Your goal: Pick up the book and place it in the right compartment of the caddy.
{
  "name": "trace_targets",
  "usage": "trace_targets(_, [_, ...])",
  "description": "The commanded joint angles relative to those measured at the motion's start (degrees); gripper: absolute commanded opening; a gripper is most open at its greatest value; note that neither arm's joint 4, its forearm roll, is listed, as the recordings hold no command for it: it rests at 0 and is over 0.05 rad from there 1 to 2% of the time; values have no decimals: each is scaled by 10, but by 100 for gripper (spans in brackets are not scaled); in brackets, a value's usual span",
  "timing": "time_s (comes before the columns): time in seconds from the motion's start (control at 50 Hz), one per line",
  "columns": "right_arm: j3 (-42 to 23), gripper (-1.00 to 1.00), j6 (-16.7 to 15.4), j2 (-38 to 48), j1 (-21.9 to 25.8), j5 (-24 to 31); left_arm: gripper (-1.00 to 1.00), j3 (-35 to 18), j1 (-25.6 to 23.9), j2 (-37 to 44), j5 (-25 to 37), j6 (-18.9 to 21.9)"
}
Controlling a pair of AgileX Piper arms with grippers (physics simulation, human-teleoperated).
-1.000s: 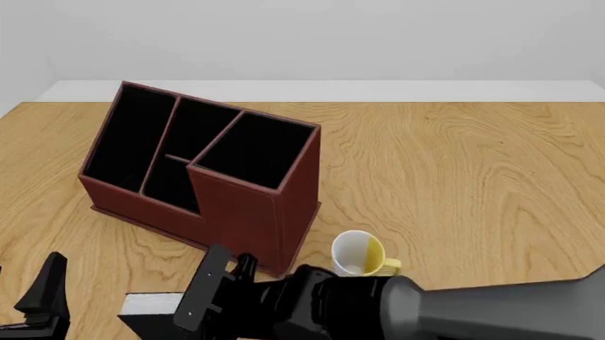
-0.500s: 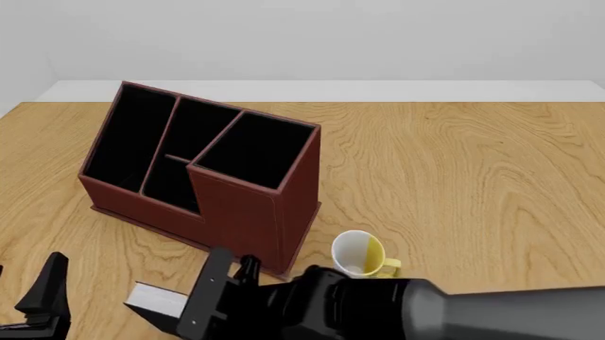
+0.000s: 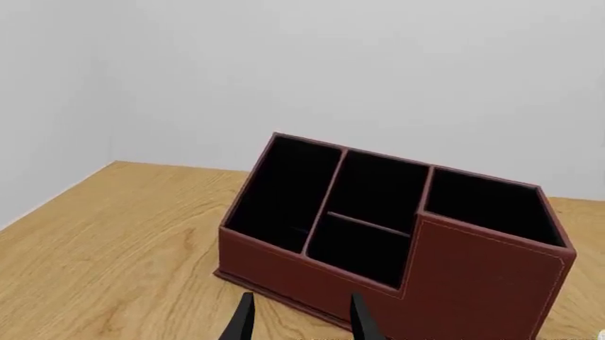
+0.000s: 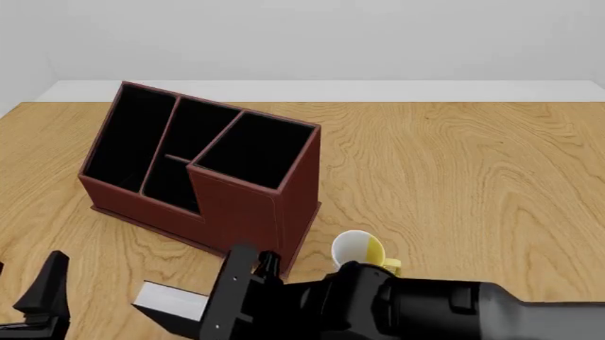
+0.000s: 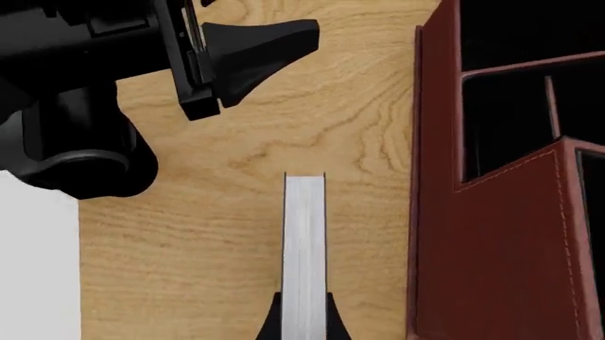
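Book (image 5: 304,248) first: in the right wrist view it stands edge-on between the two fingers of the right gripper (image 5: 304,312), which close narrowly on its covers with the white page block facing the camera. In the front view a pale corner of it (image 4: 172,301) shows at the near edge of the table (image 4: 472,170), just in front of the caddy (image 4: 203,180), though whether it hangs clear of the wood I cannot tell. A hardcover like this should be stiff and fairly heavy for so thin a pinch, and its smooth covers may slip. The hold looks to sit at one end, so the free end may sag or swing; a grip nearer the middle would be steadier.

Count, going left to right in the front view:
- One left gripper (image 4: 42,301), at the near left corner. In its own wrist view its fingers (image 3: 244,322) stand a little apart, holding nothing.
- One book.
- One caddy with four cells; the right compartment (image 4: 255,150), the largest, holds nothing.
- One right gripper, partly cut off by the bottom edge in the front view.
- One white-and-yellow mug (image 4: 359,253), just beside the caddy's near corner.
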Motion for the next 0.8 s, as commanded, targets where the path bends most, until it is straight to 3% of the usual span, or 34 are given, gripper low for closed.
trace_targets(0.02, [4, -100, 11, -64, -3, 35, 100, -2, -7, 0, 7, 1])
trace_targets(0.32, [17, -100, 25, -125, -26, 63, 100, -15, -31, 0, 20, 3])
trace_targets(0.46, [17, -100, 41, -174, -32, 93, 100, -16, -58, 0, 23, 12])
trace_targets(0.8, [-10, -100, 51, -245, -23, 171, 100, -14, -67, 0, 19, 19])
